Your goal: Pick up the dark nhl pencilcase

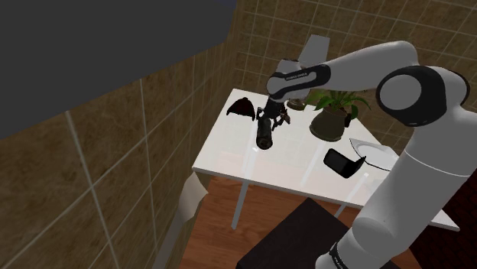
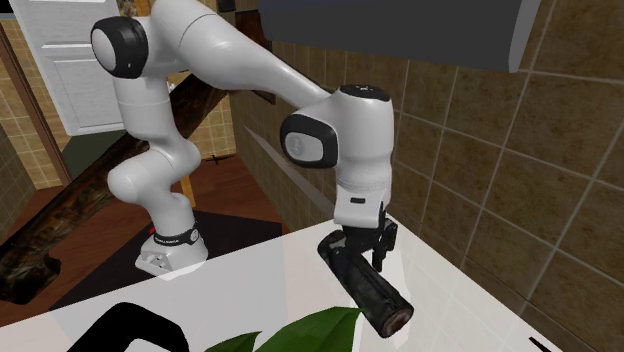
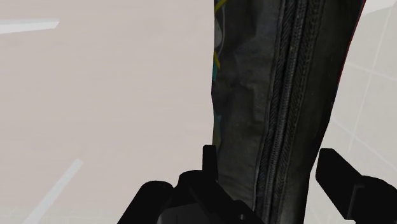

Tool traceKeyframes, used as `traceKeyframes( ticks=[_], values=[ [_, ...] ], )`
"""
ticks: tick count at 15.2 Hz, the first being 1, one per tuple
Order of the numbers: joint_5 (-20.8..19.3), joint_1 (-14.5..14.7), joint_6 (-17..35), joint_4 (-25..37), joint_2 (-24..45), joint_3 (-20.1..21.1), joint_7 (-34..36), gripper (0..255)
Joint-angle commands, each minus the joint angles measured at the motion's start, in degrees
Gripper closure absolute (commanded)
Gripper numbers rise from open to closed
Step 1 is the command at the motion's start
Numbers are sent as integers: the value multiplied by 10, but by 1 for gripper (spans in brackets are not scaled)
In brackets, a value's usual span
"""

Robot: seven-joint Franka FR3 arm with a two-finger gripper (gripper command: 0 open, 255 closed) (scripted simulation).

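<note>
- Black fingers (image 3: 340, 181) clasp the dark pencil case (image 3: 280, 95) between them, gripping its zippered body near one end
- Brown tiled wall (image 1: 115, 153) beside the counter
- White counter (image 1: 229, 157) under the tilted case
- Potted plant (image 1: 336, 115) nearby

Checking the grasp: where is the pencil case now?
Shoulder view: dark pencil case clasped in the gripper over the white table, left of the potted plant.

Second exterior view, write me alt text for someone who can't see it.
A white robot arm clasps one end of a dark, tube-like pencil case in its black tool, the case slanting down over a white table. A brown tiled wall stands behind, with a green leaf at the bottom edge.
</note>
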Motion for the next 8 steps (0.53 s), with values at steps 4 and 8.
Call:
traceKeyframes(
  ticks=[4,8],
  values=[
    [-2,1,-37,23,-15,0,3,255],
    [-3,1,-53,34,-20,0,3,255]
  ],
)
